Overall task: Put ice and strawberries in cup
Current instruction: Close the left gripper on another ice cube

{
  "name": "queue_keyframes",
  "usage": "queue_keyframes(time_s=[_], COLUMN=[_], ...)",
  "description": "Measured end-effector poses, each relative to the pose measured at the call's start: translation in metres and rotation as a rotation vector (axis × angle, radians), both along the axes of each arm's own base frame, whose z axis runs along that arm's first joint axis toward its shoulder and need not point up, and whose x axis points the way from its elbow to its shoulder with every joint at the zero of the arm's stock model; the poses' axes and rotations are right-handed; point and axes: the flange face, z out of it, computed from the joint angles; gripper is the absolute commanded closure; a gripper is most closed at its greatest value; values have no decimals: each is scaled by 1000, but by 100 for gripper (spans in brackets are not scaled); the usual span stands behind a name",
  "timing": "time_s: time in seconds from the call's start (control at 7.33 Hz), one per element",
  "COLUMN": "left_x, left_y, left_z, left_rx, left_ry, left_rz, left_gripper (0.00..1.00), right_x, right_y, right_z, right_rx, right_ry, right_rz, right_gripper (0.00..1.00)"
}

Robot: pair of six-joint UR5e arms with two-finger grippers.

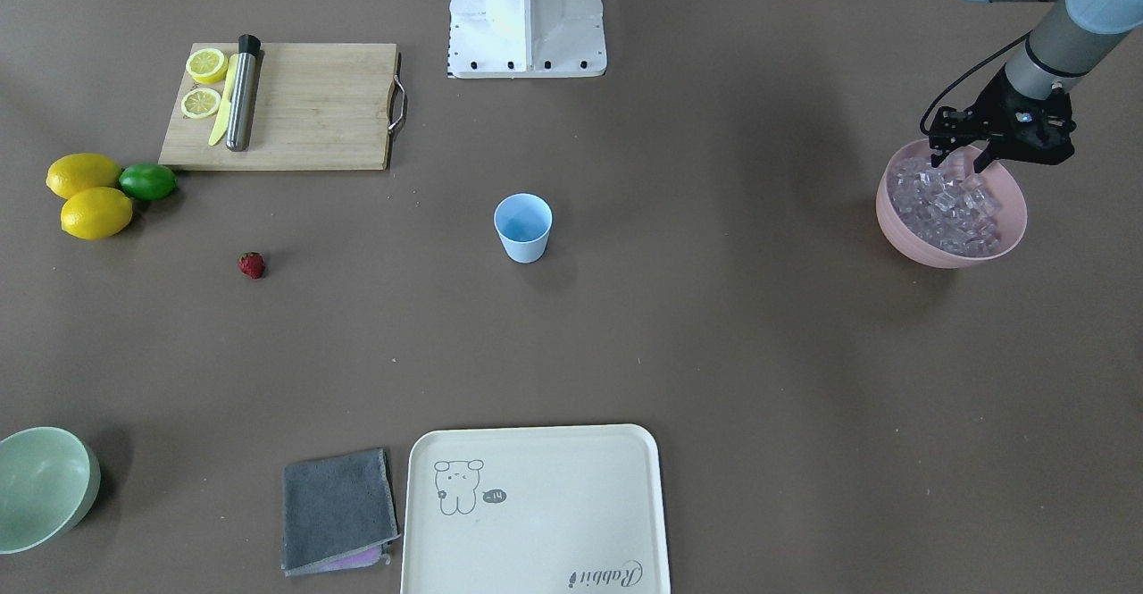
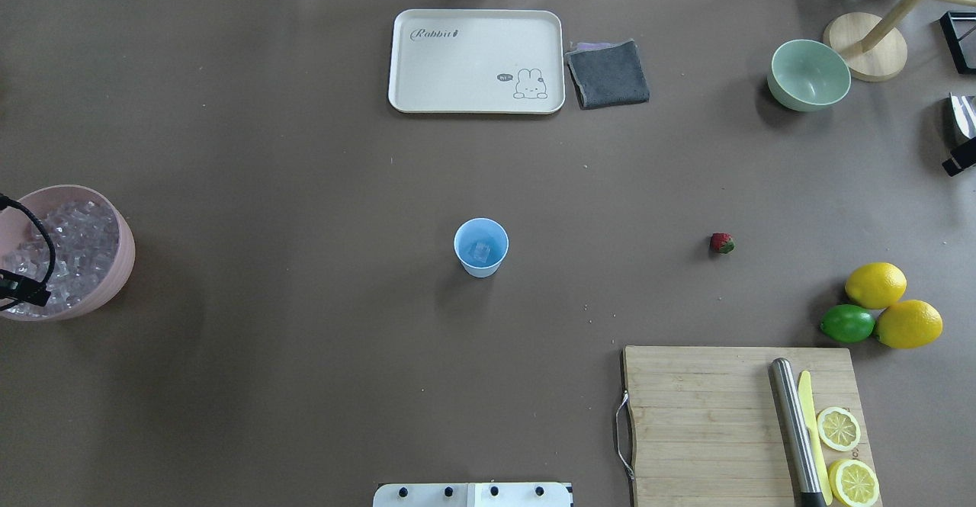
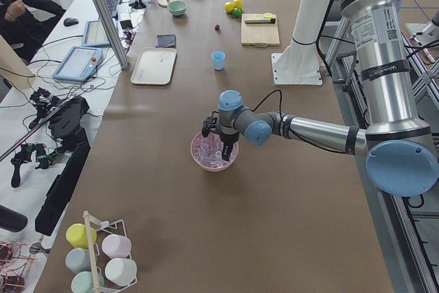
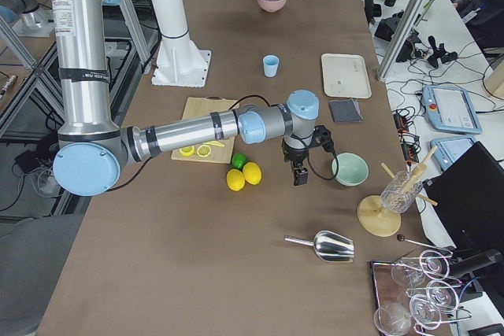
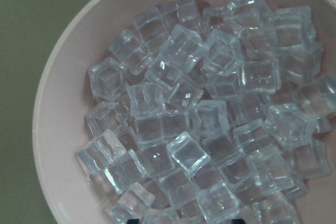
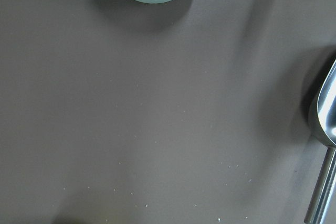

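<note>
Brown bench (image 1: 714, 335) all across, with the cup (image 1: 523, 228) upright at its middle; seen from overhead, one ice cube (image 2: 481, 251) lies inside. At one end the left tool (image 1: 960, 163) hangs over the pink bowl (image 1: 906, 241) of ice (image 1: 951, 210), fingers spread wide, tips among the cubes, nothing clamped. The strawberry (image 1: 251, 264) lies alone, well apart from the cup. The right tool (image 4: 300, 175) hovers near the green bowl (image 4: 350, 169), spread wide open.

Upright light-blue cup (image 2: 481, 268) holds 1 ice cube (image 2: 480, 251); strawberry (image 2: 721, 243) lies well apart.
</note>
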Motion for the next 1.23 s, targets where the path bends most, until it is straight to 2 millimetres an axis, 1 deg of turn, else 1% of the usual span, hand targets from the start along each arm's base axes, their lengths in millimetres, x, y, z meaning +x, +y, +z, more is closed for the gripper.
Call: queue_keyframes(time_s=[0.14,0.82,0.95,1.09,1.23], left_x=[0,1,2,3,4], left_y=[0,1,1,2,2], left_z=[1,4,5,5,5], left_rx=[-1,-4,-2,0,0], left_ry=[-2,-7,-10,-13,-14], left_rz=[1,5,7,8,10], left_gripper=[41,42,48,58,70], right_x=[0,0,0,0,0], right_y=[0,0,0,0,0], right_z=[0,-1,-1,-1,0], right_rx=[0,1,1,0,-1], right_ry=[0,0,0,0,0], right_rz=[0,0,0,0,0], right_gripper=[0,0,0,0,0])
